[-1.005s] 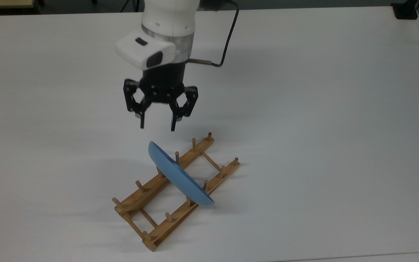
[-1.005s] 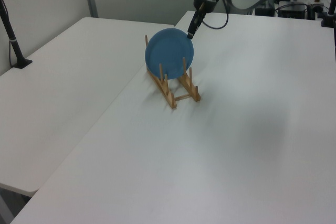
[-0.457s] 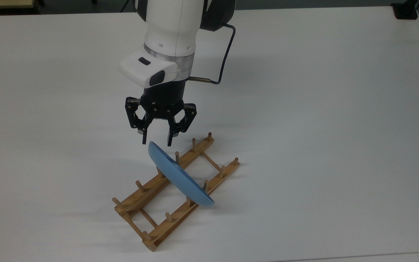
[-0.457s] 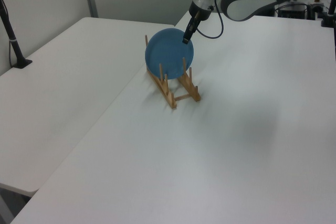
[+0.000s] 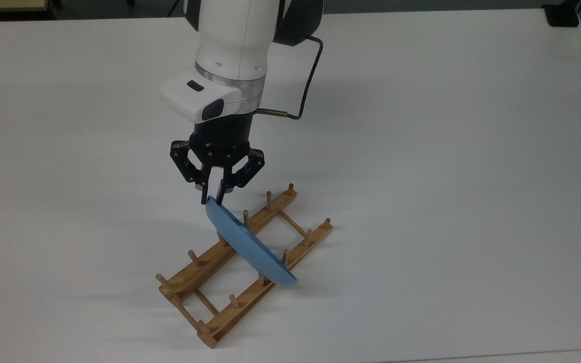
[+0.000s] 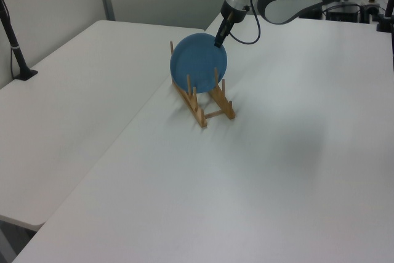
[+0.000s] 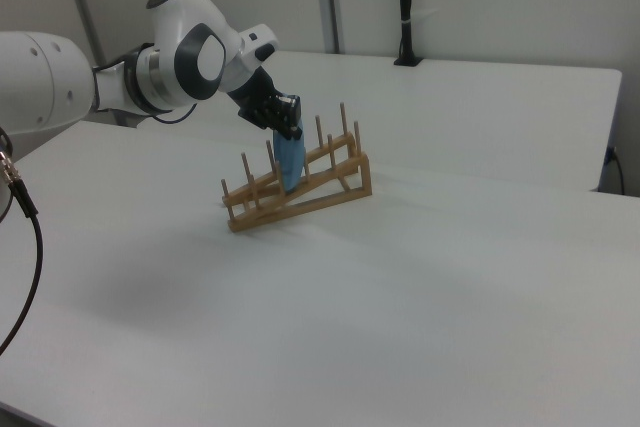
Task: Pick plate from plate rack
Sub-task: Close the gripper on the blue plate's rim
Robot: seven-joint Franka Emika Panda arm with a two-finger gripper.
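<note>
The light-blue plate (image 5: 247, 247) stands on edge, leaning between the pegs of the light-brown wooden plate rack (image 5: 230, 311) on the white table. My gripper (image 5: 211, 200) points down at the plate's upper rim, its two black fingers drawn close together on either side of that rim. In the left view the round plate (image 6: 197, 60) faces the camera in the rack (image 6: 201, 117), with the gripper (image 6: 218, 42) at its upper right edge. In the right view the gripper (image 7: 288, 129) sits on top of the plate (image 7: 290, 165), which shows edge-on in the rack (image 7: 310, 197).
A black cable (image 5: 310, 75) loops off the wrist. A black block (image 5: 563, 15) sits at the top view's far right corner. A second white table (image 6: 74, 90) with a black post (image 6: 15, 44) adjoins on the left view's left. Open tabletop surrounds the rack.
The gripper has come down from above the table to the plate's upper rim, and its fingers have closed from wide open onto that rim. Plate and rack have not moved.
</note>
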